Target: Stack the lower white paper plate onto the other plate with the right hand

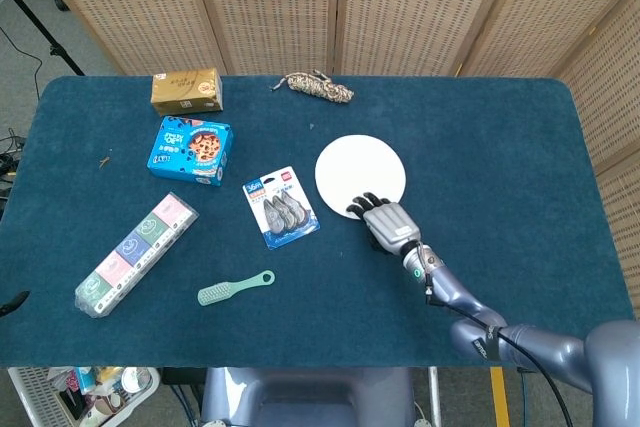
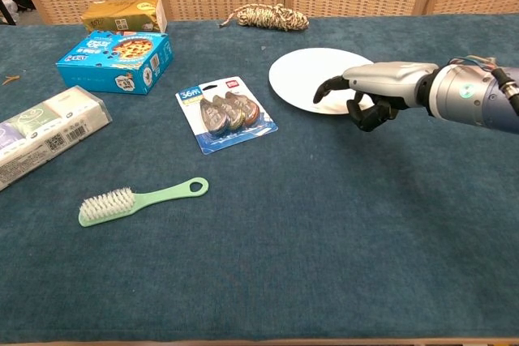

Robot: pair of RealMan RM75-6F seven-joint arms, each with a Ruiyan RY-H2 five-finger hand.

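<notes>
One white paper plate (image 1: 360, 168) lies flat under the right robot hand (image 2: 361, 93).

Both views are bright and evenly lit; no single lamp shows, and the light reads as diffuse from above. Shadows are soft: my right hand (image 2: 366, 95) casts a faint dark patch on the dark blue cloth-covered table (image 2: 324, 232) beneath it. The round white paper plate (image 1: 360, 169) is near overexposed, its surface detail washed out. The clear plastic blister pack of correction tapes (image 2: 226, 114) carries small glints. Focus is sharp throughout; I see no motion blur. The chest view bows slightly at its edges.
</notes>
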